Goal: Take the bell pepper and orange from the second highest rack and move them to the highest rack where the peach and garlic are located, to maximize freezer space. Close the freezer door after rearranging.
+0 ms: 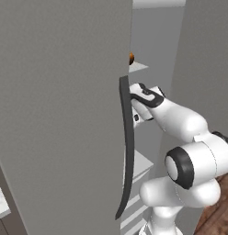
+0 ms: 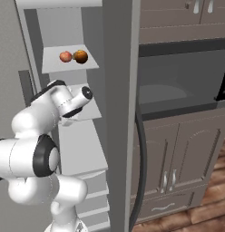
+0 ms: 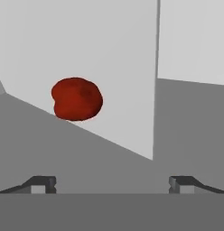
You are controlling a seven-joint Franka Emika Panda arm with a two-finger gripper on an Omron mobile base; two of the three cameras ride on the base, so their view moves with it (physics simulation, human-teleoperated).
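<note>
The freezer (image 2: 69,27) stands open, its pale shelves showing. On the highest rack (image 2: 71,67) a peach (image 2: 65,56) and an orange (image 2: 80,56) sit side by side; the orange (image 1: 131,58) also peeks past the door edge. The garlic is partly hidden. A dark red bell pepper (image 3: 77,99) lies on a pale shelf ahead of my gripper (image 3: 112,185), left of its centre line and well apart from it. The jaws are open and nothing is between them. My hand (image 2: 80,97) reaches in at the second rack. The freezer door (image 1: 60,114) stands open at my left, its black handle (image 1: 128,147) beside my wrist.
The other grey door (image 2: 119,90), with a long black handle (image 2: 140,163), stands close on my right. Beyond it are a dark built-in oven (image 2: 182,86) and brown cabinets (image 2: 178,149). Lower freezer shelves (image 2: 82,149) lie beneath my arm.
</note>
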